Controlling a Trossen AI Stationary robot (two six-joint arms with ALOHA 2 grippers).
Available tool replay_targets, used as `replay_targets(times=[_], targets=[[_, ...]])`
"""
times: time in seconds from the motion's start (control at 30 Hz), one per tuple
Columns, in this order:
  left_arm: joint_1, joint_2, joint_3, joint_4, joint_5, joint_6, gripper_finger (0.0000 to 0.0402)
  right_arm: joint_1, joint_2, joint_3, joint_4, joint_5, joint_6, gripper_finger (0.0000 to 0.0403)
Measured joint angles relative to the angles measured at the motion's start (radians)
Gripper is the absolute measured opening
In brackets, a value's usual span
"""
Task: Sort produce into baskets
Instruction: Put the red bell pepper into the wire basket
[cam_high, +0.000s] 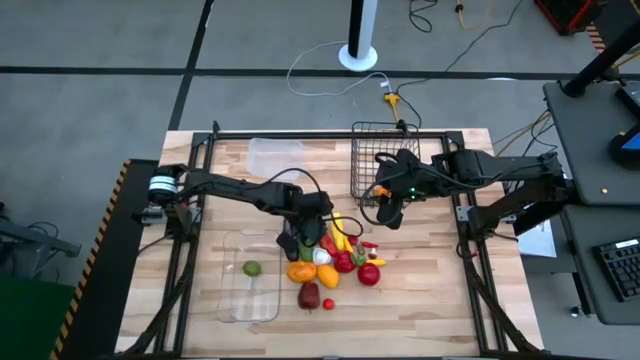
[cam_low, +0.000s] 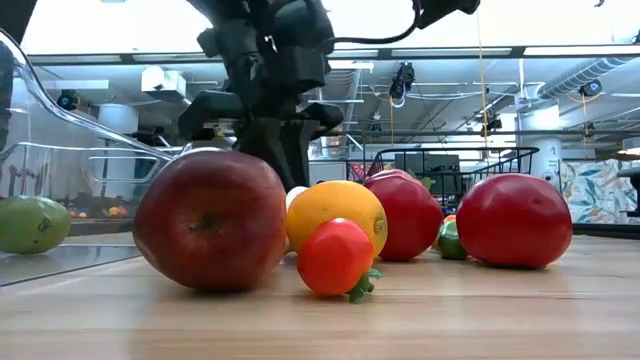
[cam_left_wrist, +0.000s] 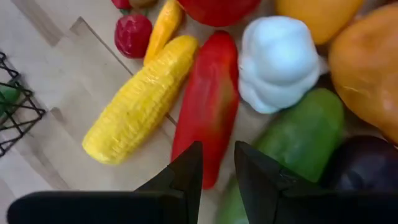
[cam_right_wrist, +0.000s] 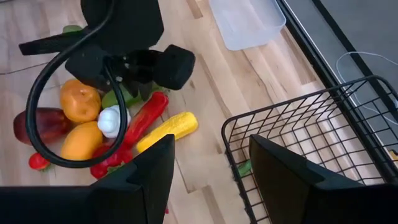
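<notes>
A: The left pincer (cam_left_wrist: 214, 171) hangs over the produce heap in the middle of the desk (cam_high: 420, 310), jaws narrowly parted, nothing between them. Under it lie a long red pepper (cam_left_wrist: 208, 106), a yellow corn cob (cam_left_wrist: 140, 102), a white bulb (cam_left_wrist: 277, 62) and a green cucumber (cam_left_wrist: 298, 140).

B: And the right pincer (cam_right_wrist: 208, 171)?

A: About half open, empty, beside the black wire basket (cam_high: 372, 150) at the desk's far edge.

B: The surface?

A: Pale wood planks, grey floor around. The clear tub (cam_high: 275, 155) sits near the far edge; the long tray (cam_high: 235, 300), toward the near left corner, holds a green fruit (cam_high: 251, 268).

B: Anything only the low view gives?

A: A ceiling with ducts, and a dark red apple (cam_low: 210, 220) nearest.
</notes>
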Motion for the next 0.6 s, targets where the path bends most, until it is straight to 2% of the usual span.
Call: replay_targets(times=[0.6], targets=[[0.023, 0.025, 0.042, -0.024, 0.011, -0.025, 0.0077, 0.0, 0.002, -0.002, 0.0, -0.001, 0.0, 0.0199]])
